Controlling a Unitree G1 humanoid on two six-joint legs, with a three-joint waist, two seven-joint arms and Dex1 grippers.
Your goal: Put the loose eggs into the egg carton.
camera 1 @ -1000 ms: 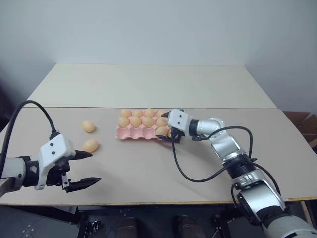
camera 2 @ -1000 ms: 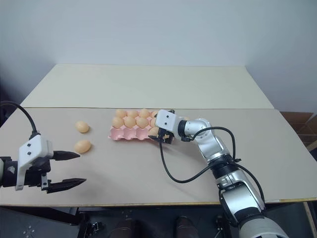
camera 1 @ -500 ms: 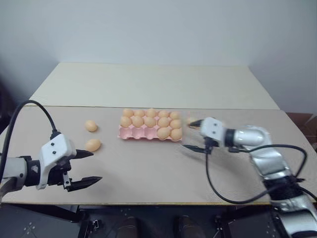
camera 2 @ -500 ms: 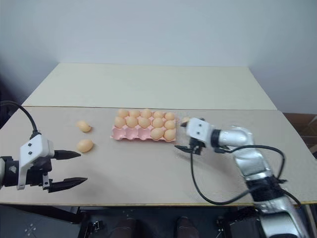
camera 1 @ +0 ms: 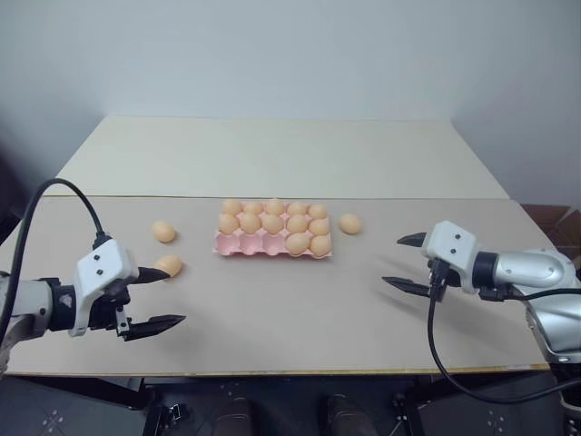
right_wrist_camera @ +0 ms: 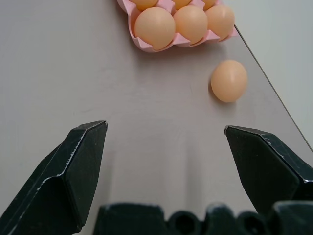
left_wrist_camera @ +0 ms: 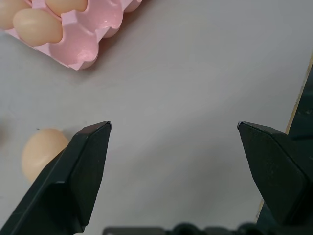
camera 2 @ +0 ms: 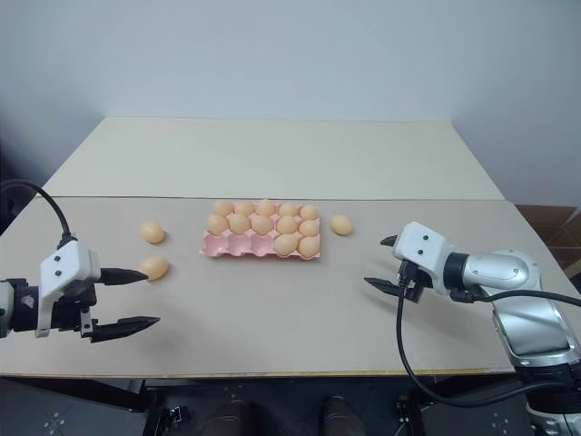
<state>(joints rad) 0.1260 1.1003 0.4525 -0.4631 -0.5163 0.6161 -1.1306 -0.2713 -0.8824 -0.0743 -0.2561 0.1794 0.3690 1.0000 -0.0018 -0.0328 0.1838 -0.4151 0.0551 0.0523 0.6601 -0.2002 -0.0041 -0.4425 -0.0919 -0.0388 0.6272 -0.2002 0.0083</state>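
Observation:
The pink egg carton (camera 1: 238, 244) lies mid-table; its back and middle rows hold eggs, and the front row has two at its right end. Three loose eggs lie on the table: one (camera 1: 349, 223) just right of the carton and two (camera 1: 163, 232) (camera 1: 168, 265) to its left. My left gripper (camera 1: 174, 296) is open and empty, its upper fingertip right beside the nearer left egg (left_wrist_camera: 41, 152). My right gripper (camera 1: 392, 261) is open and empty, well right of the carton (right_wrist_camera: 146, 45) and nearer than the right egg (right_wrist_camera: 229, 81).
The eggs and carton lie on a beige tabletop (camera 1: 290, 318) whose front edge runs well below both grippers in the view. A second, paler table (camera 1: 272, 154) adjoins it at the back. A black cable (camera 1: 436, 354) hangs from my right wrist.
My right gripper has drawn back from the carton's front right corner, far to the right and nearer, with nothing in it. The egg right of the carton has come into sight. The left gripper kept still.

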